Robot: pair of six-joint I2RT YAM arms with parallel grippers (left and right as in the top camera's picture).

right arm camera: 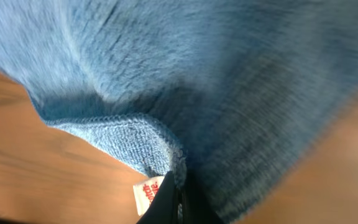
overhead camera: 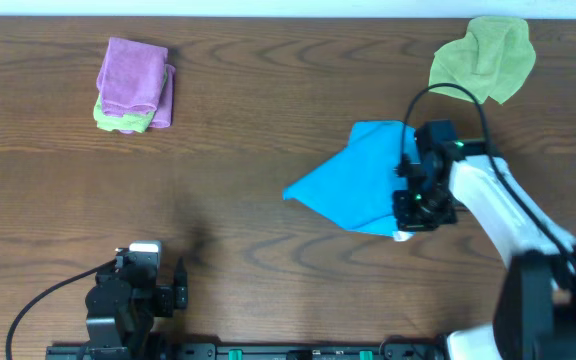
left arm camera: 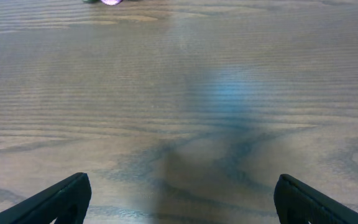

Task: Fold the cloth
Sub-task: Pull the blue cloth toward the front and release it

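A blue cloth (overhead camera: 353, 178) lies partly folded on the brown table right of centre, one part lifted. My right gripper (overhead camera: 415, 210) is shut on its near right corner, by the white label (right arm camera: 148, 194). In the right wrist view the blue cloth (right arm camera: 216, 81) fills the frame and hangs from my closed fingers (right arm camera: 178, 202). My left gripper (overhead camera: 158, 285) sits at the near left edge, far from the cloth. In the left wrist view its fingers (left arm camera: 179, 199) are wide apart over bare wood, holding nothing.
A folded purple cloth (overhead camera: 136, 78) lies on a green one (overhead camera: 120, 121) at the far left. A crumpled green cloth (overhead camera: 485, 58) lies at the far right corner. A black cable (overhead camera: 448, 92) arcs over the right arm.
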